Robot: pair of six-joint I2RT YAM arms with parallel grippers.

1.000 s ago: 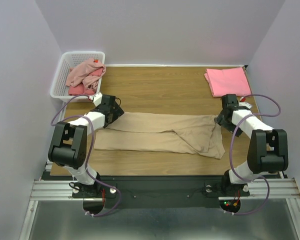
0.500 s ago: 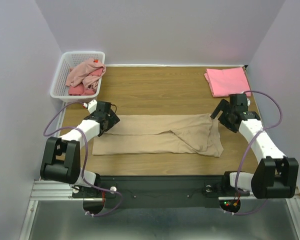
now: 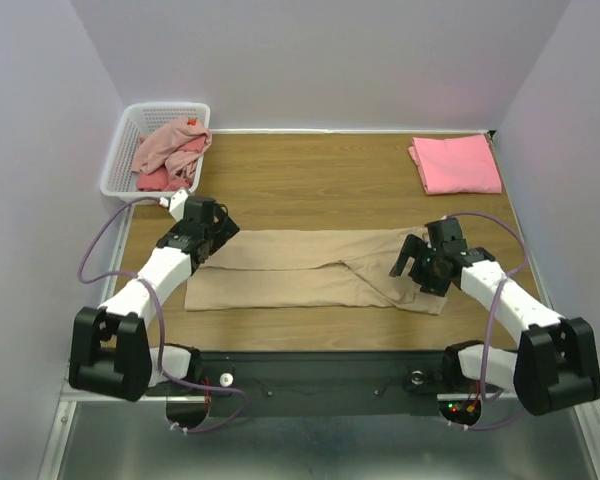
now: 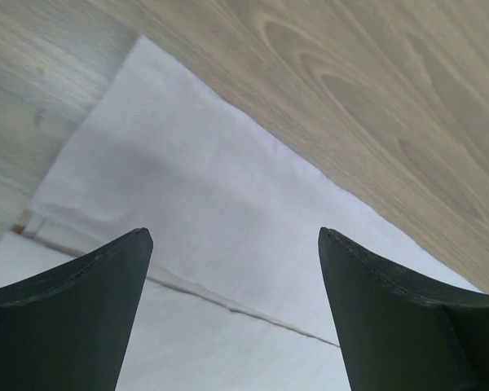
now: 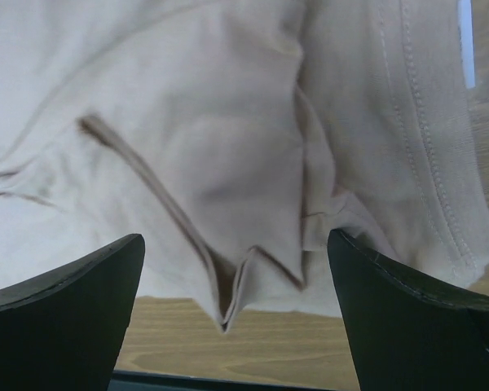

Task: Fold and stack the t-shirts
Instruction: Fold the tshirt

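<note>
Lying flat, beige t-shirt [image 3: 310, 268], its ends under wide-spread left hand [image 4: 232, 236] and wide-spread right hand [image 5: 236, 240].

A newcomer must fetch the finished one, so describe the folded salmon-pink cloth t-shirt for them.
Start at the wooden table and go to its far right corner, opposite the white plastic lattice basket. The salmon-pink cloth t-shirt lies there alone. Unlike the long beige t-shirt spread across the middle and the crumpled dusty-pink and red shirts in the basket, it is a neat flat rectangle.
</note>
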